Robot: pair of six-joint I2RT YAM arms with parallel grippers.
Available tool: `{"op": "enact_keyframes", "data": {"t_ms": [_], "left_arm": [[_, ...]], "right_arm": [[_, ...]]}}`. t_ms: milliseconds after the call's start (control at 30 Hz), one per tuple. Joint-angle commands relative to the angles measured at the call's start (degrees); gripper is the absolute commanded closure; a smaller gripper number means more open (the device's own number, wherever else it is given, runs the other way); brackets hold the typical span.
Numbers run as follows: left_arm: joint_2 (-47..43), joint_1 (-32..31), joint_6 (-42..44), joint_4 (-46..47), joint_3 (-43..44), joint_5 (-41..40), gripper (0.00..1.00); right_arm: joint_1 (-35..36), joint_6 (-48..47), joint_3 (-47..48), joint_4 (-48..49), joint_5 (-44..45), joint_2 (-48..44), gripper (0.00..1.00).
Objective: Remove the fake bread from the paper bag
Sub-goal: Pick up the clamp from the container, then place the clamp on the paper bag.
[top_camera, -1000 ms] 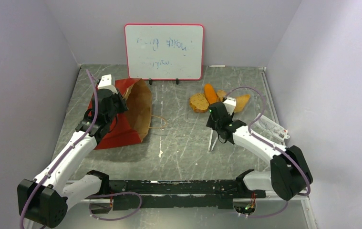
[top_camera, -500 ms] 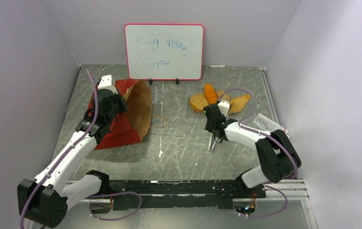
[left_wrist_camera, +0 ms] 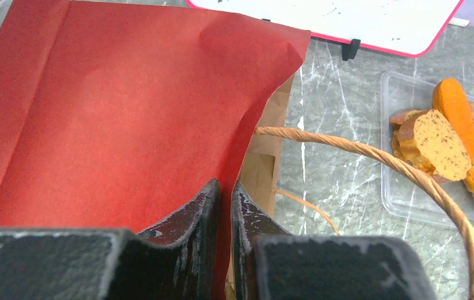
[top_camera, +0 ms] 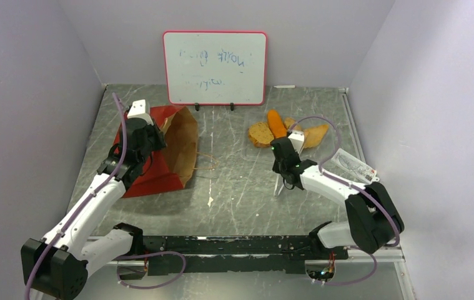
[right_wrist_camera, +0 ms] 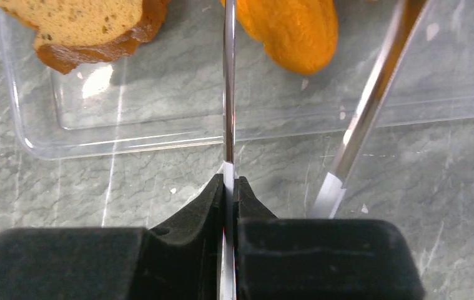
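Bread point(top_camera: 276, 125) sits together in a clear tray point(right_wrist_camera: 172, 94), ahead of your right pincer point(right_wrist_camera: 228, 187) and outside the bag point(left_wrist_camera: 109, 106). In the right wrist view the brown slice point(right_wrist_camera: 78, 25) lies up and to the left of the fingertips, and the end of the orange loaf point(right_wrist_camera: 290, 28) up and slightly right. Neither touches the pincer. That pincer is clamped on one thin leg of the metal tongs point(right_wrist_camera: 375, 87), which sits edge-on between the fingers, while the other leg splays free to the right. Both legs run forward toward the tray, but they leave the frame, so you cannot tell whether their tips reach the bread. Your left pincer point(left_wrist_camera: 223, 194) is closed on the bag's red rim at the mouth, with the paper pinched between its fingers. From that pincer the red side spreads ahead and to the left, and a tan handle point(left_wrist_camera: 371, 155) arcs off to the right. The bread lies well apart from it, ahead and to the right, past that handle. The bag's brown inside is mostly hidden.
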Motion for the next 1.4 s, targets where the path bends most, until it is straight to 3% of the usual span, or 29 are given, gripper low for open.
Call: {"op": "enact_keyframes", "data": {"t_ms": [0, 200, 367, 633, 967, 1367], "left_arm": [[-1.8, 0.4, -0.1, -1.6, 0.6, -0.7, 0.93], [-3.1, 0.4, 1.0, -2.0, 0.7, 1.0, 0.93], [-4.3, 0.4, 3.0, 0.6, -1.3, 8.0, 0.93], [-4.6, -2.1, 7.7, 4.9, -4.1, 15.5, 0.93], [3.0, -10.1, 19.7, 8.8, -1.1, 19.0, 0.93], [6.8, -10.2, 29.9, 12.4, 0.5, 23.9, 0.93]], "right_arm": [[0.7, -1.2, -0.4, -1.2, 2.3, -4.0, 0.98], [3.0, -2.0, 0.2, -3.4, 4.3, -8.0, 1.0], [8.7, -5.9, 2.5, -3.7, 5.5, -9.3, 1.0], [22.7, -11.1, 7.5, -5.5, 5.0, -5.7, 1.0], [37.3, -11.3, 9.9, -5.9, 4.6, -2.5, 1.0], [45.4, -10.4, 11.5, -2.8, 3.6, 3.6, 1.0]]}}
